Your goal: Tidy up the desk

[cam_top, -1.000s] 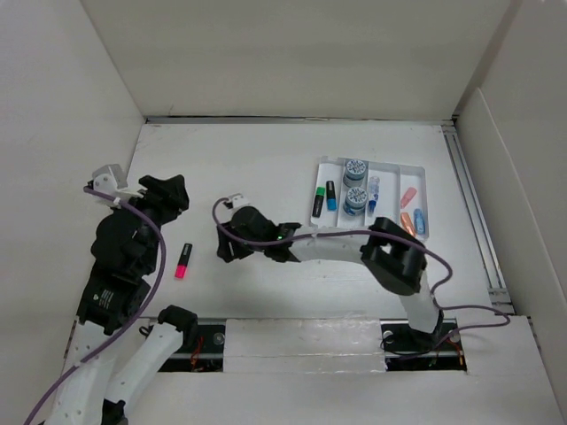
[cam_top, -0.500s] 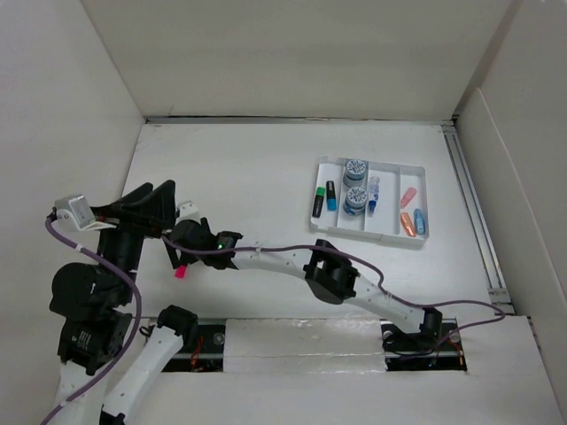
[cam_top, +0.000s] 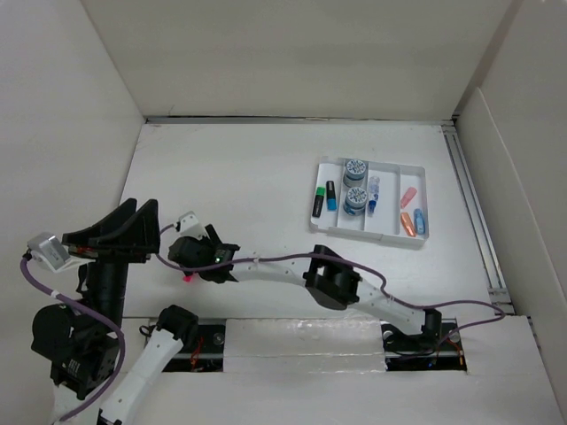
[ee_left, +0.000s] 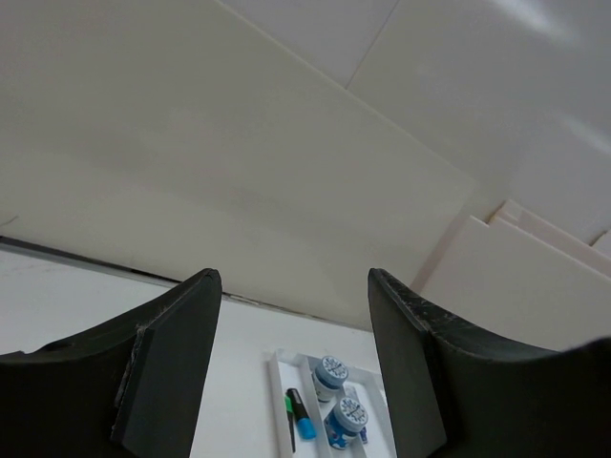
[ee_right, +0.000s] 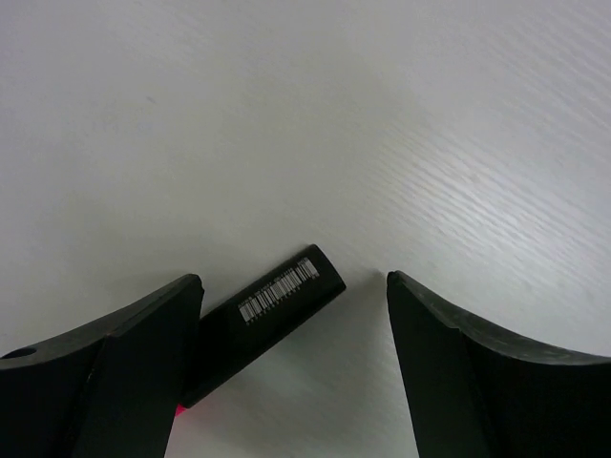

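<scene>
The white desk holds a black-and-pink highlighter; in the top view only its pink tip shows under my right gripper. My right gripper is open, low over the desk, its fingers straddling the highlighter's black end with the barcode; the left finger is at the pen's side. My left gripper is open and empty, raised at the far left, pointing toward the back wall.
A white compartmented tray at the right holds a green and a blue highlighter, two blue-lidded jars and small orange, pink and blue items. It also shows in the left wrist view. A metal rail runs along the right edge.
My right arm has stretched left across the desk and lowered over the pink highlighter. My left arm has pulled back toward the near left and lifted.
</scene>
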Tool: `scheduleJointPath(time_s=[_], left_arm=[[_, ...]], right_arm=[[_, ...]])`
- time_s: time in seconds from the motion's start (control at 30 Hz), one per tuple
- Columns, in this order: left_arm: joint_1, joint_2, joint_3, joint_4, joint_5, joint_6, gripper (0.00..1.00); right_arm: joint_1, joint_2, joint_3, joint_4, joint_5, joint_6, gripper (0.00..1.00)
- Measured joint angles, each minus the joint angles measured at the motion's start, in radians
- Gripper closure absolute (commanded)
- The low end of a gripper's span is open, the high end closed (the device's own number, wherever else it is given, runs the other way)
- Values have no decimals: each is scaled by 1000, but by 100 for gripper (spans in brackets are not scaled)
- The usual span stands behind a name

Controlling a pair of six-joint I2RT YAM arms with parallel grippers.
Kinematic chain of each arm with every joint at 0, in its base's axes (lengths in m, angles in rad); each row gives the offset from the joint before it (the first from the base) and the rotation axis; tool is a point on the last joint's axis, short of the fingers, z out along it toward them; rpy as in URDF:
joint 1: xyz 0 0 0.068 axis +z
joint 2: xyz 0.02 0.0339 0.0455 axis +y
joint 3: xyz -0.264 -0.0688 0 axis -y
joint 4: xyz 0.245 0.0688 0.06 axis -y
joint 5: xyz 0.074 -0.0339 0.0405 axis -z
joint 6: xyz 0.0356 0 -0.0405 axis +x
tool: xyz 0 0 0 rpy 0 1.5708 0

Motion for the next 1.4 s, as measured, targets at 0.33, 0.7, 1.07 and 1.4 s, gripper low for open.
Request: scheduleJointPath(time_s=[0.33,0.7,1.07,1.4], left_arm=[[0,24,-51,10,20,-5,41],[0,133,-116,41,56,-17,42],[0,137,-144,65,55,-16,42],[0,134,-156,71,52,-16,42]], right_arm=[[-32,-343,-569,47,103,63,23],[-103,-608,-904,119,-46,166,2],[-62,-730,-1068,292,-293,277,56],[-45,-665,-1062,327,-364,273,16]])
